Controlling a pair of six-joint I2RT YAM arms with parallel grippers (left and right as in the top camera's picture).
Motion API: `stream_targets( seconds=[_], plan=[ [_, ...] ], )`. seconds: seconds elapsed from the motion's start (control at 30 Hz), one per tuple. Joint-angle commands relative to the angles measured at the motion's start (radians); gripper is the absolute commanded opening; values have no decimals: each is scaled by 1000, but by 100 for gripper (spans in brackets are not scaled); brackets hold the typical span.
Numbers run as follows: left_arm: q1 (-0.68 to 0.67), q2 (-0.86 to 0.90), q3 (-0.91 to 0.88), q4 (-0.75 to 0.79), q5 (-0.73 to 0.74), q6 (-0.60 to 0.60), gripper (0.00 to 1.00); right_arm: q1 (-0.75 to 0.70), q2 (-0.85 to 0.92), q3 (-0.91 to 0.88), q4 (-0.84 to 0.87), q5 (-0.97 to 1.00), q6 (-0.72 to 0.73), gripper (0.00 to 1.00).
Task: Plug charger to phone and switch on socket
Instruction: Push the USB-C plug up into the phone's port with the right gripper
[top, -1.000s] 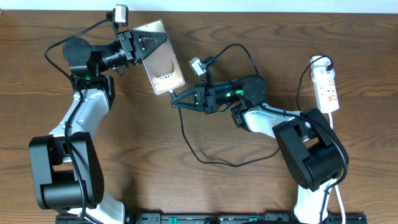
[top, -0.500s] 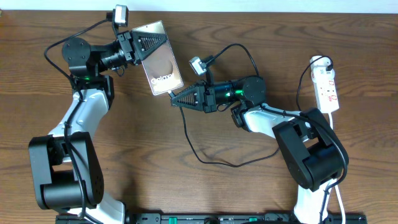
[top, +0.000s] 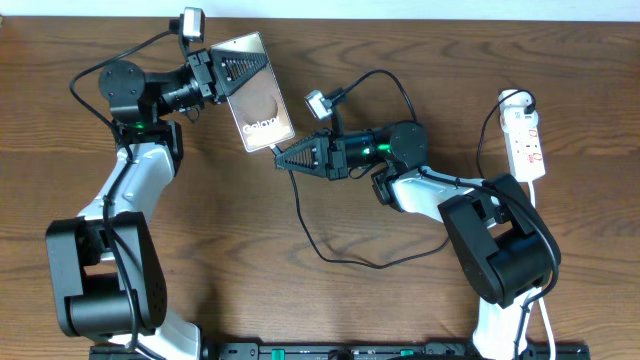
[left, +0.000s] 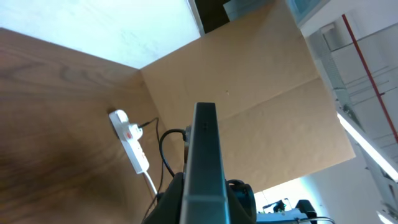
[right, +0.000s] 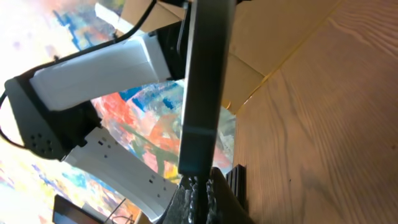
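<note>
My left gripper (top: 232, 75) is shut on the top end of the bronze-brown phone (top: 262, 108) with white lettering and holds it above the table. The left wrist view shows the phone's thin edge (left: 204, 162) between the jaws. My right gripper (top: 281, 164) is shut on the charger plug tip right at the phone's lower end. In the right wrist view the tip (right: 198, 186) meets the phone's end (right: 202, 93). The thin black charger cable (top: 335, 258) loops over the table. The white socket strip (top: 526, 145) with red switches lies at the far right and shows in the left wrist view (left: 129, 140).
A black plug (top: 524, 100) sits at the socket's far end, and its white cord (top: 545, 320) runs down the right side. Cardboard panels (left: 249, 81) stand at the left and right sides of the table.
</note>
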Motion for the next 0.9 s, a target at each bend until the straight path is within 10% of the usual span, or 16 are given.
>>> stream_targets(
  seconds=[0.0, 0.87],
  plan=[
    [-14, -17, 16, 9, 28, 12, 7, -3, 6, 10, -22, 180, 11, 1],
    [-14, -17, 16, 9, 158, 83, 7, 5, 6, 10, -23, 301, 14, 1]
  ],
)
